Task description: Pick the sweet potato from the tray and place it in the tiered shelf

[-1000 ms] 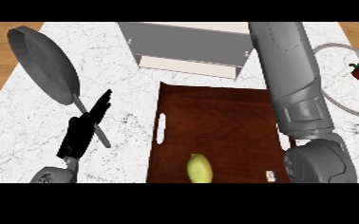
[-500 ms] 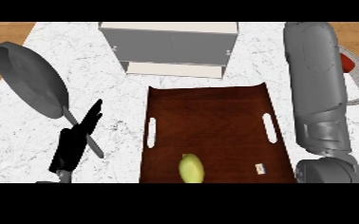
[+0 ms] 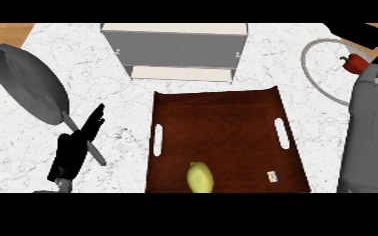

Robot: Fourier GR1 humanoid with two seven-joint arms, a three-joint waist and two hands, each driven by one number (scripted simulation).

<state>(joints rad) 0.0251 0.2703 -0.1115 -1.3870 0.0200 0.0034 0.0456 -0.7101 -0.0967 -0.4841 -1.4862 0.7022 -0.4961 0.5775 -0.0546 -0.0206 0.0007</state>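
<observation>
Left robot hand (image 3: 74,147) open with straight fingers over the tabletop (image 3: 88,90) left of the tray (image 3: 221,125), holding nothing; right robot hand partly in view at the top right corner; yellow-green sweet potato (image 3: 200,177) lying on the tray's near end, well apart from the tiered shelf (image 3: 176,50), so pick and placement remaining.

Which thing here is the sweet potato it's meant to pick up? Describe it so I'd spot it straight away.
Start at the dark brown wooden tray with white handle slots, in the middle of the marble counter. The sweet potato lies near the tray's near edge, a little left of centre. It is the pale yellow-green oval lump, far bigger than the tiny white tag to its right.
</observation>
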